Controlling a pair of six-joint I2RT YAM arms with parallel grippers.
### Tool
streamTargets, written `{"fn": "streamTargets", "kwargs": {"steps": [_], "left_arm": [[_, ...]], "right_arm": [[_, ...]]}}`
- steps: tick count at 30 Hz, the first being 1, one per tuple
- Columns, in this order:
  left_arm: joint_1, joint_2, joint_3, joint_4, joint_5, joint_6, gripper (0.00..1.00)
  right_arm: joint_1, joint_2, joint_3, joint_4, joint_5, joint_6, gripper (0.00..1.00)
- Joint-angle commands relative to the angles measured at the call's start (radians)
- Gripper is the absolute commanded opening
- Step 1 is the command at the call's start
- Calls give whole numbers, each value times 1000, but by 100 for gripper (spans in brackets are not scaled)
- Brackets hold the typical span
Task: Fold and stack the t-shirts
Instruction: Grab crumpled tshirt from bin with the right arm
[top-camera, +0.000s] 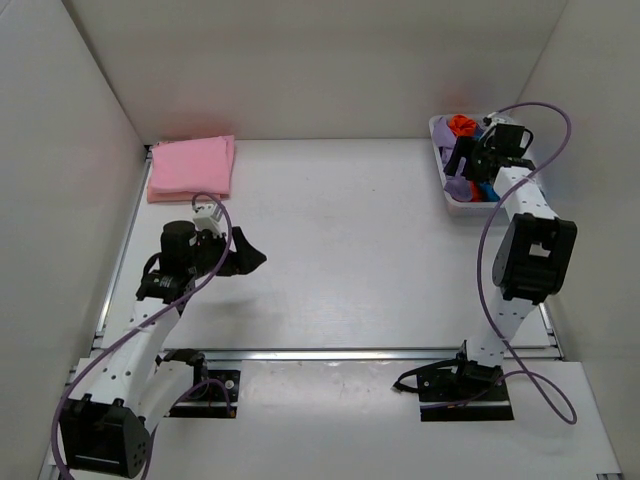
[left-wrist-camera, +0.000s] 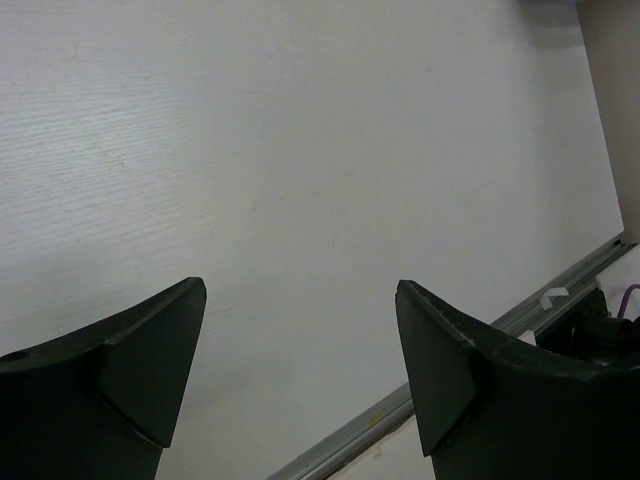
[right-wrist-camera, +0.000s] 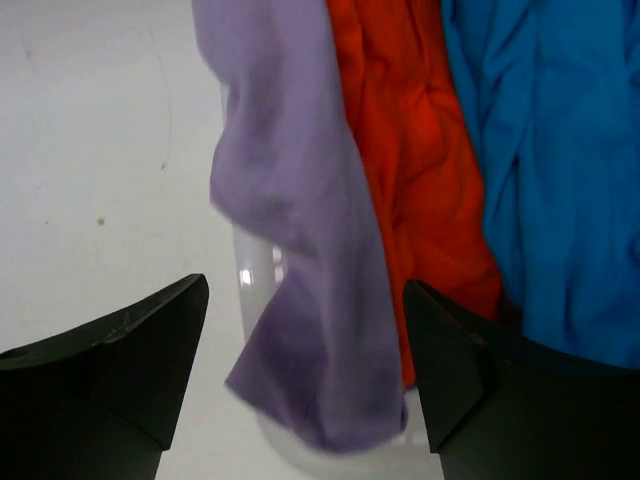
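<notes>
A folded pink t-shirt (top-camera: 191, 166) lies at the far left of the table. The lavender t-shirt (right-wrist-camera: 300, 230), orange t-shirt (right-wrist-camera: 410, 170) and blue t-shirt (right-wrist-camera: 550, 170) lie crumpled in the white basket (top-camera: 461, 204) at the far right; the lavender one hangs over its rim. My right gripper (right-wrist-camera: 305, 335) is open just above the lavender shirt, a finger on each side, not touching it. In the top view it (top-camera: 472, 158) sits over the basket. My left gripper (left-wrist-camera: 300, 330) is open and empty over bare table, shown in the top view (top-camera: 248, 258) left of centre.
White walls enclose the table on three sides. A metal rail (top-camera: 350, 353) runs along the near edge by the arm bases. The right arm's purple cable (top-camera: 487, 250) loops beside the basket.
</notes>
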Motion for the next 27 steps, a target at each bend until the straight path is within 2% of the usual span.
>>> {"fn": "streamTargets", "kwargs": {"steps": [1,3,4,5,8,12,17,24,27], "left_arm": [[0,22,-30,60,13,-20,87],[-1,33,-44,75,21,-33,87],[-1,36,-44,86,26,-32,87],[2,35,-51,94,18,-46,87],[0,32,-57,98,21,-52,86],[0,35,-59,104,24,-55,81],[3,30,-73,115,27,-69,81],[0,32,-74,115,36,-76,81],[0,33,-76,120,39,-76,82]], "right_arm": [[-14,64,130,2,4,-31,75],[-18,98,171,-10,-25,-28,30],[-23,102,191,-18,-33,-22,3],[-23,101,249,-48,-30,-17,0],[-31,75,302,-53,-27,-6,0],[-41,-31,294,-9,4,14,0],[-54,-108,303,45,22,35,0],[-112,-94,365,57,-22,80,0],[-118,-129,357,115,-26,80,1]]}}
